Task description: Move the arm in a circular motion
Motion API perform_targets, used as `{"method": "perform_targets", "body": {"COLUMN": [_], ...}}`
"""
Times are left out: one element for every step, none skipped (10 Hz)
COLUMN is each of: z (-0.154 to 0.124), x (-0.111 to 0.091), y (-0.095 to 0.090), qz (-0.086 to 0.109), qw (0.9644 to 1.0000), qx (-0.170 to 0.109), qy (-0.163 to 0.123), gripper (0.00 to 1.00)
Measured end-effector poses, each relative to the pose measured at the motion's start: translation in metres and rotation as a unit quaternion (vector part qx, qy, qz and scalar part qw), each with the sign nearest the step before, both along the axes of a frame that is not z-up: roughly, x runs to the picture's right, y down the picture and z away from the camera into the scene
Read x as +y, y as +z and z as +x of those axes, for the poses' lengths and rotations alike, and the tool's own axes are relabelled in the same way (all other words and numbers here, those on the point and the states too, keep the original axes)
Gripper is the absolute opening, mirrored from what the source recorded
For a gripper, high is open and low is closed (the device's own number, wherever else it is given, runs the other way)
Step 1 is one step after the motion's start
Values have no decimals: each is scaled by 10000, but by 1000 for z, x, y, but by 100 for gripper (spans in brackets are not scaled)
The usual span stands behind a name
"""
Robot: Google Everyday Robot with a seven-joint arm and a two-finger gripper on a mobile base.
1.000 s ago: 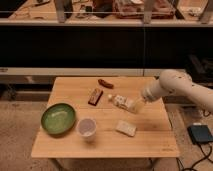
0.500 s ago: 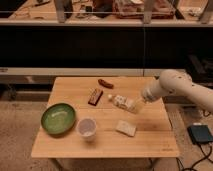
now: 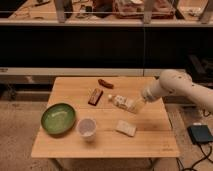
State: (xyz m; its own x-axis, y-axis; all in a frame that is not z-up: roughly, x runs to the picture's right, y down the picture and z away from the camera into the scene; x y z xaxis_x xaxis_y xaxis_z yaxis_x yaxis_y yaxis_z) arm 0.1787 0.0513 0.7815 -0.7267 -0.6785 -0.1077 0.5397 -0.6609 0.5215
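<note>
1. Far to the left of the gripper [image 3: 123,103] you see a green bowl [image 3: 58,118]. A cup [image 3: 86,127] stands nearer, to its left and front.
2. Just left of it lies a bottle, and a pale block [image 3: 126,128] sits in front of it.
3. The gripper hangs well above the right part of the table [image 3: 150,145]. You cannot tell if it is released or clenched.
4. The arm [image 3: 170,85] reaches in from its right.
5. A circle leaves no mark, so the done part cannot be read. Count the loop as unfinished.
</note>
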Motion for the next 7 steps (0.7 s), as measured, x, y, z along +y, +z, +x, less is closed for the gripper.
{"method": "perform_targets", "body": {"z": [0, 0, 0, 0, 1, 0, -6], "x": [0, 0, 0, 0, 2, 0, -7], "y": [0, 0, 0, 0, -1, -4, -9], "qz": [0, 0, 0, -4, -22, -40, -51], "qw": [10000, 10000, 10000, 10000, 9999, 9994, 9972], "qx": [0, 0, 0, 3, 13, 57, 145], "qy": [0, 0, 0, -18, -97, -324, -737], "gripper": [80, 80, 80, 80, 80, 80, 80]}}
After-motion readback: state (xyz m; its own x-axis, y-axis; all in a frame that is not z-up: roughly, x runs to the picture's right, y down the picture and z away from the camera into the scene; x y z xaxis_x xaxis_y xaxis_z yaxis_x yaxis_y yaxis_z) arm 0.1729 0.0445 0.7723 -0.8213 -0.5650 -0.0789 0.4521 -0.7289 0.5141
